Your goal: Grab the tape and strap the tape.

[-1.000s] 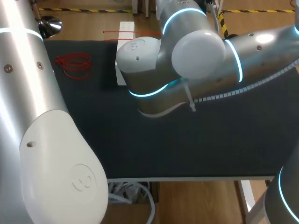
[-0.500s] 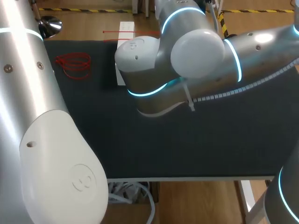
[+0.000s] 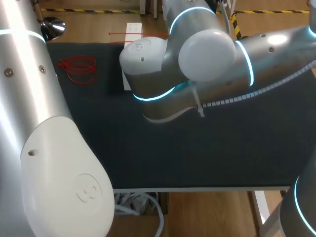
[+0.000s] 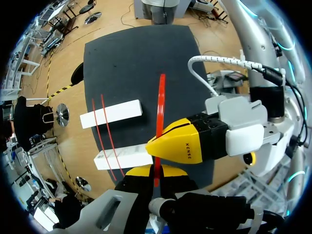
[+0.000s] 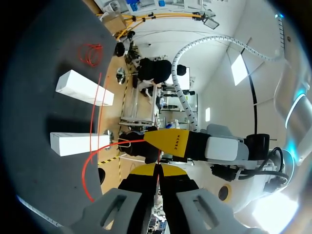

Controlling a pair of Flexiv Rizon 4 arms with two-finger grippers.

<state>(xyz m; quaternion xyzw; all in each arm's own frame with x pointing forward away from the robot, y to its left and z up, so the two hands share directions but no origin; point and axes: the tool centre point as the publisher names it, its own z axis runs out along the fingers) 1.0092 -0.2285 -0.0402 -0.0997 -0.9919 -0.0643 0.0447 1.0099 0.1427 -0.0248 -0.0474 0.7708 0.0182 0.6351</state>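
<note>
A long, flat red tape [image 4: 161,107] is held by the left gripper [image 4: 157,165]. Its yellow-tipped fingers are drawn narrow, with the tape pinched between them from two sides. From there the tape is bent out in a loose curve, above the dark grey table mat [image 4: 136,58]. The same red tape [image 5: 105,151] is clamped between the closely set fingers of the right gripper [image 5: 157,163]. Just beside the tape, a long white rectangular box [image 4: 111,113] is laid on the mat, and a second white box [image 4: 122,159] is laid at the mat's far edge. Both are crossed by thin red lines; whether these belong to the held tape cannot be told. In the head view both grippers are hidden behind the arms. The left side is filled by the silver left arm [image 3: 44,123], and the far middle is covered by the silver right arm [image 3: 197,59], brought in from the right. A loose coil of red cord [image 3: 76,69] is laid at the far left of the mat, well apart from both grippers.
</note>
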